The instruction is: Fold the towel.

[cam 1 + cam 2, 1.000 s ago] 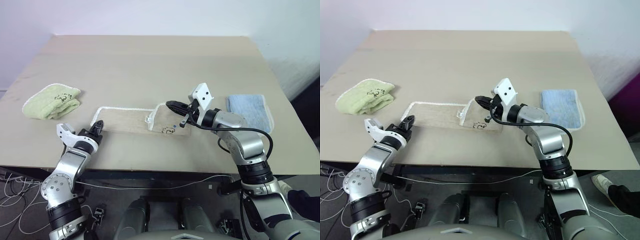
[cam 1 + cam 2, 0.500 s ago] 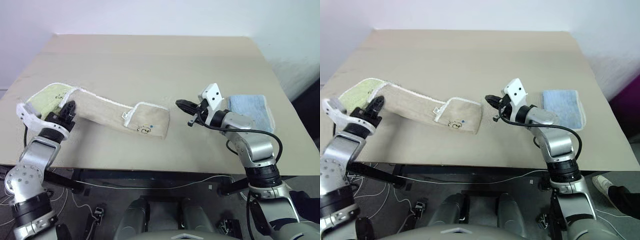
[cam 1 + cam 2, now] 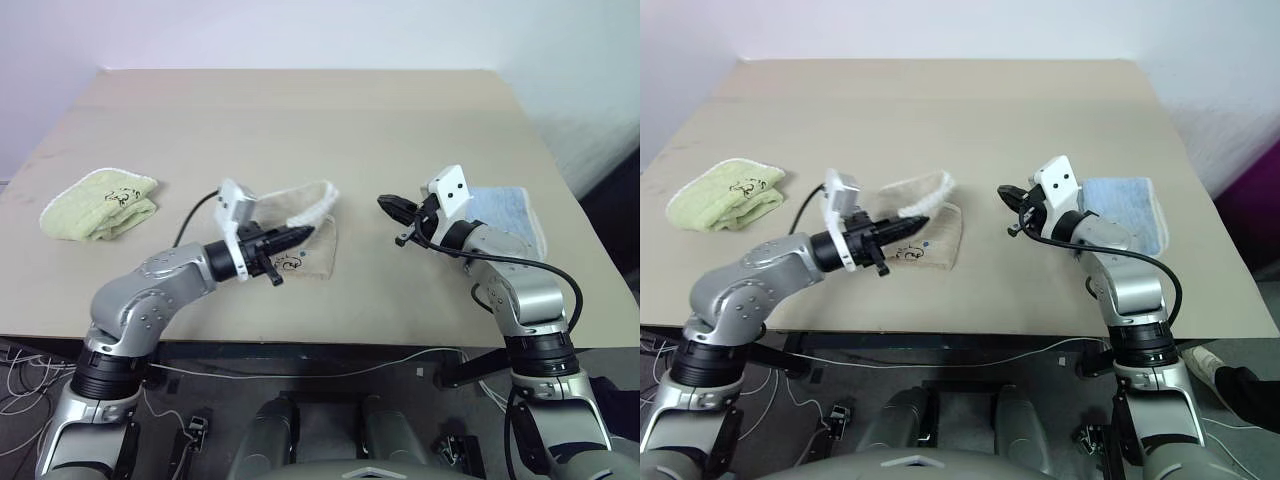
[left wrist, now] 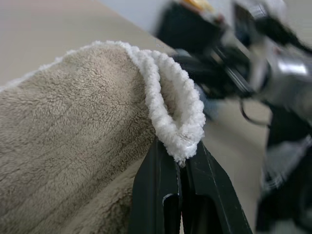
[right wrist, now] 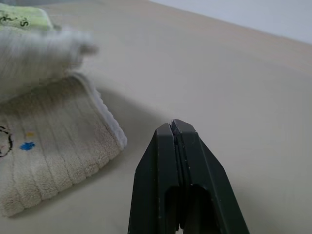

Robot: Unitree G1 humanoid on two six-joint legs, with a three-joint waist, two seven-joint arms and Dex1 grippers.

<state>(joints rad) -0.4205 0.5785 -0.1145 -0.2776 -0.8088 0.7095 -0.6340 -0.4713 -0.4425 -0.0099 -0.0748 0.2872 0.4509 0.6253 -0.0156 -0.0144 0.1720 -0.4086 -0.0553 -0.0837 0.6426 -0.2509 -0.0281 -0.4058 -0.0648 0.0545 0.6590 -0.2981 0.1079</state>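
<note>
We see the towel (image 3: pixel 300 215) as soft beige terry cloth, its pile fluffy and ribbed in faint lines, with a thick, nubbly white corded edging. The green towel (image 3: pixel 100 203) looks like the same plush, matt cloth, white-trimmed, and the blue towel (image 3: pixel 500 212) is a flatter, finer-napped fabric. The table (image 3: pixel 300 120) has a smooth, matt tan top, like laminate or painted board. On the left gripper (image 4: pixel 179 168) and the right gripper (image 5: pixel 176 127) we note smooth black plastic fingers with a dull sheen; the arms behind them are brushed silvery metal
</note>
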